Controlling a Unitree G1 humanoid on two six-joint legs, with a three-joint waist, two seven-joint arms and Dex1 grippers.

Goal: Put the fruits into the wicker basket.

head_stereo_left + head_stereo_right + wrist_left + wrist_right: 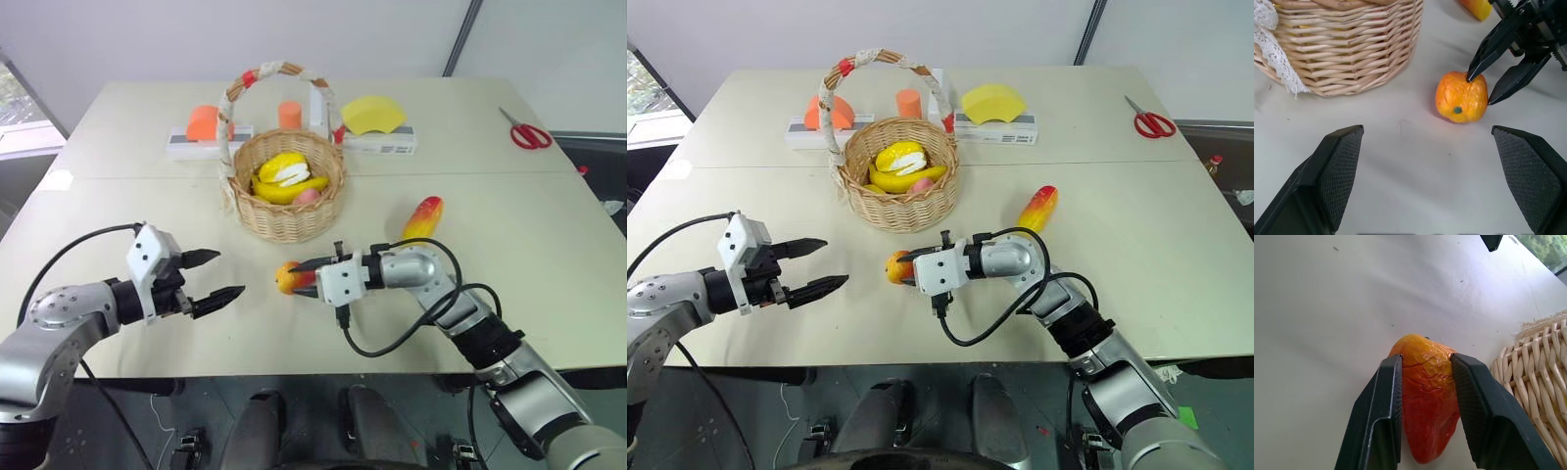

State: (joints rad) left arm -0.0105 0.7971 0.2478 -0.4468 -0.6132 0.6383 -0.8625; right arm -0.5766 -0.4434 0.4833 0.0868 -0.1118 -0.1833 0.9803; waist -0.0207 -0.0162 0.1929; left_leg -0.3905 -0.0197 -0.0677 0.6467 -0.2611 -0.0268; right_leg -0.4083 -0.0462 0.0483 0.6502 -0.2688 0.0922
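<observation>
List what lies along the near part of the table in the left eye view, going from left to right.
Open left gripper → small yellow-red pear-like toy fruit → right gripper, its black fingers closed on that fruit → elongated yellow-red toy mango, lying farther back.

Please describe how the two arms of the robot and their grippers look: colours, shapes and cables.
Both arms are silver-grey metal with rounded joints and black segments. Loose black cables loop along each. The left gripper and the right gripper each have a white boxy housing and two black tapered fingers. The left wrist view shows fine cross-hatched texture on the inner pads.
</observation>
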